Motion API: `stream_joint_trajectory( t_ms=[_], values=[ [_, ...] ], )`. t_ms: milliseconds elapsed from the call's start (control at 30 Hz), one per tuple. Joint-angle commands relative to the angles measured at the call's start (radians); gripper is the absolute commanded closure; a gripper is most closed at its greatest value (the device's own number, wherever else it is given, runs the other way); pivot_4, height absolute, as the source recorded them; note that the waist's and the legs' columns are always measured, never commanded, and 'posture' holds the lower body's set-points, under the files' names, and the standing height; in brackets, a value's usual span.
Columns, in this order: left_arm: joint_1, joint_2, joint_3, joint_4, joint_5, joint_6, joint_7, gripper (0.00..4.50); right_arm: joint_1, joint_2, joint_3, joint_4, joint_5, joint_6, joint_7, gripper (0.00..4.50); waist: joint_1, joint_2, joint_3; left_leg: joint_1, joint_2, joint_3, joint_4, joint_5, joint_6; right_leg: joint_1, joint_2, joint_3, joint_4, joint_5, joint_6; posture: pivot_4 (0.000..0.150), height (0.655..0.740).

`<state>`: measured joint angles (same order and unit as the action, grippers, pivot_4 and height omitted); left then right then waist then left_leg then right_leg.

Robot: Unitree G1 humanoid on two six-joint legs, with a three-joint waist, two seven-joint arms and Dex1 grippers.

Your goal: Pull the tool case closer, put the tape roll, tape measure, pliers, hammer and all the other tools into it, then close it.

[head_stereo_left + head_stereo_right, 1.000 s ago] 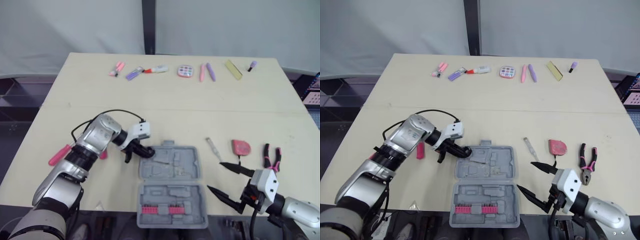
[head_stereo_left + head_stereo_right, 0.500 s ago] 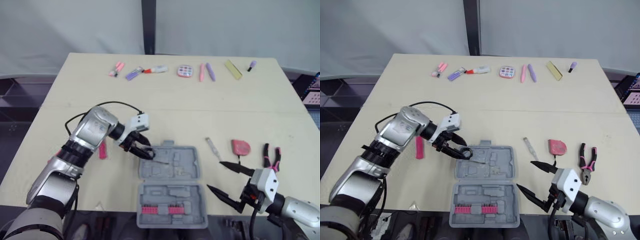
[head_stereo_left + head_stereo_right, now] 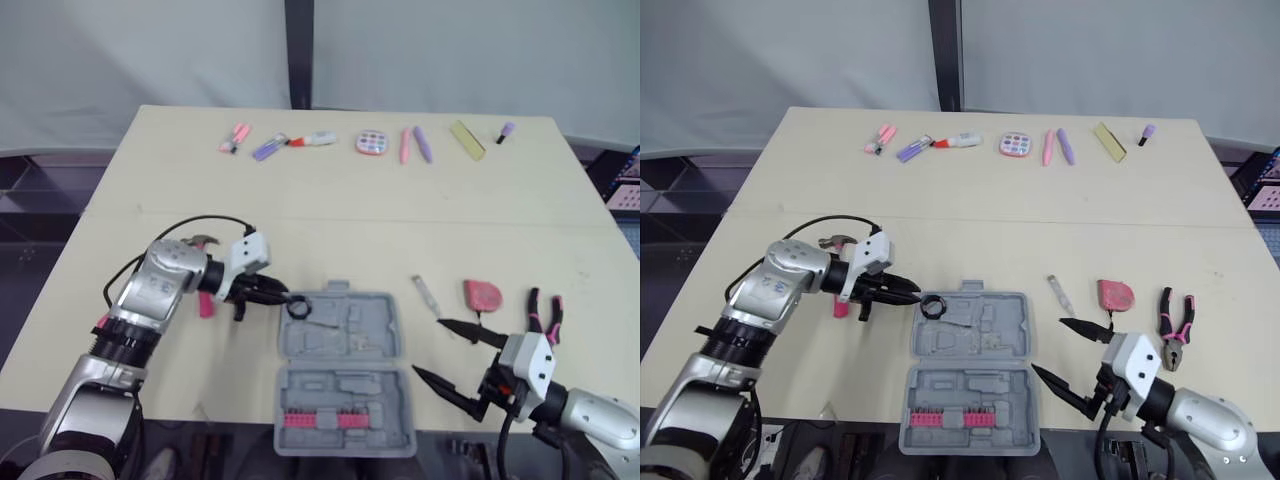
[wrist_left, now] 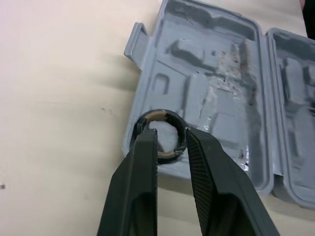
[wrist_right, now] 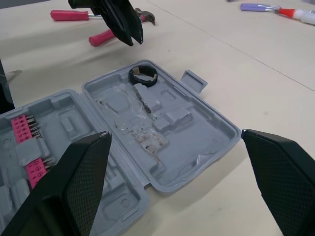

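On the beige desk [image 3: 350,220], tape roll [image 4: 162,117] was seen in tool case [image 3: 345,330] corner. Left hand [image 4: 169,140] was narrowly parted and empty, right hand [image 3: 428,347] spread wide. Straight pull-back was judged safest, roll left unsnagged.

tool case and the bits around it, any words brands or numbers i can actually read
No text can be read.
tool case: plain grey plastic, no lettering shows.
tape measure: any label is too small to read.
small items in the far row: too small to read.
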<state>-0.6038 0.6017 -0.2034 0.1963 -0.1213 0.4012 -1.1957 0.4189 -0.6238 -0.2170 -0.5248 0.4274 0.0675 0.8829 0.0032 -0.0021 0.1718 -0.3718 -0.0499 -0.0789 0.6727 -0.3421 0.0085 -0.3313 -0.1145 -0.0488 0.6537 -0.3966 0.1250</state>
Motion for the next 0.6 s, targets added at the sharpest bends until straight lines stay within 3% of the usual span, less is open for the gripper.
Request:
stream_joint_trajectory(
  t_ms=[33,133,200,267,400,500,600],
  values=[
    [0.028,-0.031,0.024,-0.010,-0.019,-0.076,0.039,3.53,-0.001,-0.006,-0.009,-0.004,0.014,-0.013,0.013,0.00,-0.001,0.000,0.000,0.000,0.000,0.000,0.000,0.000,0.000,0.000,0.000,0.000,0.000,0.000,0.000,0.150,0.7400],
    [0.041,-0.045,0.029,-0.004,-0.036,-0.087,0.026,3.53,0.001,-0.008,-0.012,-0.001,0.014,-0.016,0.018,0.00,-0.003,0.000,0.000,0.000,0.000,0.000,0.000,0.000,0.000,0.000,0.000,-0.001,0.000,0.000,0.000,0.150,0.7400],
    [0.043,-0.052,0.036,-0.002,-0.044,-0.088,0.034,3.00,0.001,-0.010,-0.015,0.002,0.015,-0.016,0.020,0.00,-0.004,0.000,0.000,0.000,0.000,0.000,0.000,0.000,0.000,0.000,0.000,-0.001,0.000,0.000,0.000,0.150,0.7400],
    [0.044,-0.054,0.037,0.000,-0.039,-0.094,0.053,2.26,0.002,-0.011,-0.017,0.002,0.015,-0.016,0.022,0.00,-0.004,0.000,0.000,0.000,0.000,0.001,0.000,0.000,0.000,0.000,0.000,-0.001,0.000,0.000,0.000,0.150,0.7400],
    [0.049,-0.059,0.035,0.003,-0.035,-0.108,0.079,0.16,0.006,-0.012,-0.020,0.002,0.015,-0.017,0.025,0.00,-0.003,0.000,0.000,0.000,0.000,0.001,0.000,0.000,0.000,0.000,0.000,-0.001,0.000,0.000,0.000,0.150,0.7400],
    [0.053,-0.060,0.035,-0.002,-0.045,-0.104,0.081,0.16,0.011,-0.012,-0.023,0.001,0.016,-0.017,0.027,0.00,-0.003,0.000,0.000,0.000,0.000,0.001,0.000,0.000,0.000,0.000,0.000,-0.001,0.000,0.000,0.000,0.150,0.7400],
    [0.063,-0.063,0.034,-0.005,-0.049,-0.107,0.085,1.25,0.019,-0.012,-0.027,-0.004,0.017,-0.016,0.027,0.00,-0.003,0.000,0.000,0.000,0.000,0.001,0.000,0.000,0.000,0.000,0.000,-0.001,0.000,0.000,0.000,0.150,0.7400]
  ],
)
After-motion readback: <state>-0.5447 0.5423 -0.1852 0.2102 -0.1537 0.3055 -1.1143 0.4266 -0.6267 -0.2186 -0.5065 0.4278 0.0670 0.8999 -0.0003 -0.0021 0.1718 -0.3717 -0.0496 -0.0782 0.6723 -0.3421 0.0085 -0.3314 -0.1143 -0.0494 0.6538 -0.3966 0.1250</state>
